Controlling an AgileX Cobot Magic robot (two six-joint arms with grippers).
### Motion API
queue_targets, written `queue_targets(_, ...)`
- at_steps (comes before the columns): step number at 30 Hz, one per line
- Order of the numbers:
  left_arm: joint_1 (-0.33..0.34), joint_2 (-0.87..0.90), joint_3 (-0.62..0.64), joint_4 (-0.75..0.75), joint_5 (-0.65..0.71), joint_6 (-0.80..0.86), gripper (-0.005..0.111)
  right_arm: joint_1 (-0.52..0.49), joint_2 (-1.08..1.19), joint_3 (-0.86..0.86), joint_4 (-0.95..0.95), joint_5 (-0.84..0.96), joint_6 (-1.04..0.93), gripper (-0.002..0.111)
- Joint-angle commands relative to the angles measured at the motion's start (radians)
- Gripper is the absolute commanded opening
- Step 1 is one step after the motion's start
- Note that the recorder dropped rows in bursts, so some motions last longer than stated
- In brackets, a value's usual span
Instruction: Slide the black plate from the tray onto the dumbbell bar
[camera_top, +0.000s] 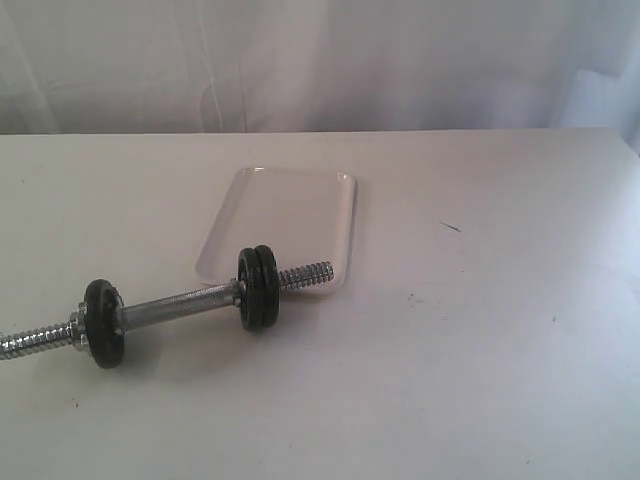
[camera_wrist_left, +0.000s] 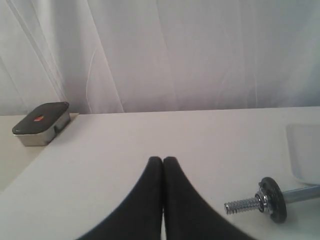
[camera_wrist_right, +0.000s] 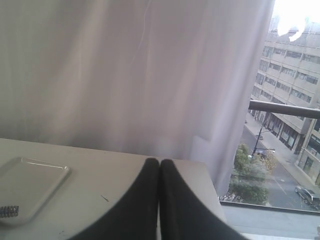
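Left claw (camera_wrist_left: 163, 161) first: its two black fingers are pressed flat together, tips touching, over the white table (camera_wrist_left: 100, 150). Right claw (camera_wrist_right: 159, 162) is the same, squeezed tight on itself near the table corner by the window (camera_wrist_right: 280, 150). Neither claw shows in my exterior view.

Nearest on the table out there I see the dumbbell bar (camera_top: 180, 303), lying flat and running from the left edge of the frame up toward the middle. A lone black disc (camera_top: 103, 322) sits on it near the left threaded end. Further along, two discs stand side by side, touching: the inner disc (camera_top: 248, 290), then the black plate (camera_top: 267, 286), threaded on the bar and outermost toward the tray. Past it the bar's threaded tip (camera_top: 308, 274) reaches over the near rim of the tray (camera_top: 290, 205), which lies flat just behind.

Beyond that, a white curtain (camera_top: 320, 60) hangs behind the table. My left wrist view also catches a small black-topped box (camera_wrist_left: 42, 120) at a far table edge.
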Motion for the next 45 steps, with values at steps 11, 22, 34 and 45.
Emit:
queue_targets(11,0.001,-0.003,0.54,-0.061,-0.288,-0.024,0.0,-0.002,0.001,0.424,-0.017,-0.328,-0.003,0.0)
queue_targets(22,0.001,-0.003,0.751,-0.066,-0.467,-0.024,0.0,-0.002,0.001,0.607,0.0,-0.541,0.011,0.0)
queue_targets(34,0.001,-0.003,0.88,-0.126,-0.759,-0.024,0.0,-0.002,0.001,0.778,-0.01,-0.769,0.001,0.0)
queue_targets(45,0.001,-0.003,1.119,-0.135,-0.99,0.001,0.0,-0.002,0.001,0.983,-0.016,-0.899,0.001,0.0)
